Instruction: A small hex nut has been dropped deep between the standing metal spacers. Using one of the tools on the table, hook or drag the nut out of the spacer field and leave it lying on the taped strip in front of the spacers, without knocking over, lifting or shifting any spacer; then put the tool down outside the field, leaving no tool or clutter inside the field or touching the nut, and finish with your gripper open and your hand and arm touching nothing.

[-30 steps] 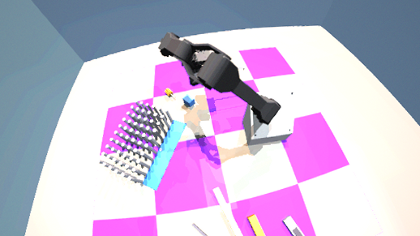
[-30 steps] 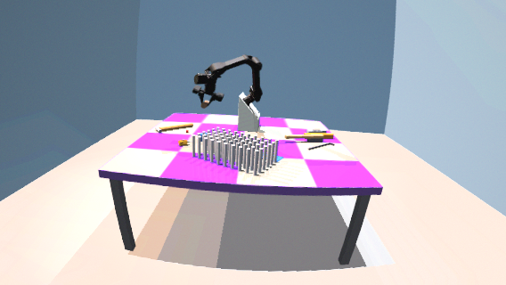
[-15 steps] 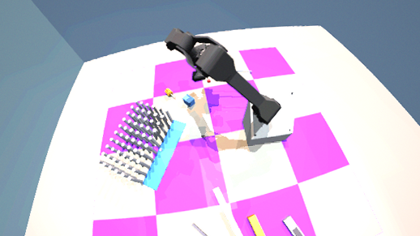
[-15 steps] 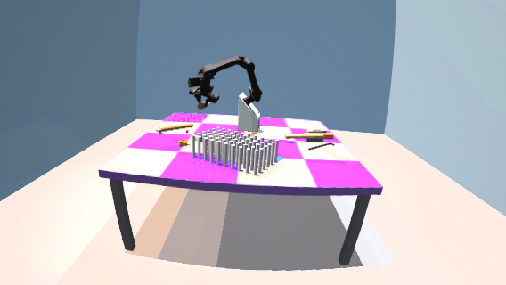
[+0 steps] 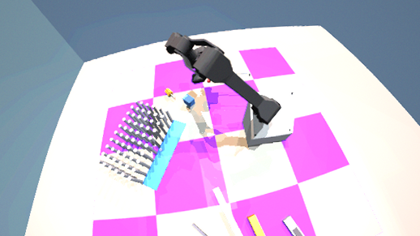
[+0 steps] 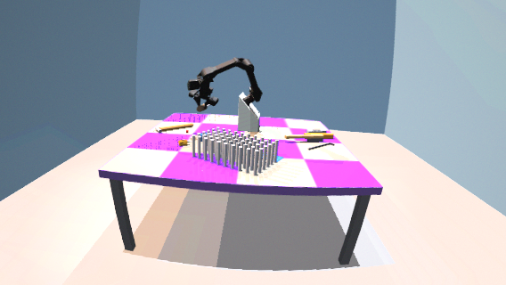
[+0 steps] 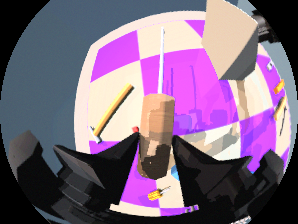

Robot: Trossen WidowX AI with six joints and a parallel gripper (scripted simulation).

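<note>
Gripper (image 7: 157,163) clenched on a tan wooden handle (image 7: 157,123), its thin rod (image 7: 162,56) pointing away; probably the hooking tool, carried high to clear the spacers (image 5: 136,134). Nut not discernible, presumably deep among them. Taped strip (image 5: 164,154) bare.

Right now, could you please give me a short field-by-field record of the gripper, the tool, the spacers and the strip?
gripper: raised well above the table, shut on a tan wooden handle
handle: sticks out forward between the fingers in the wrist view
spacers: field of upright grey spacers, none seen toppled
taped strip: blue strip along the field's edge, nothing visible on it
nut: not visible
other tools: several long tools at the table's near edge in the top view
</note>
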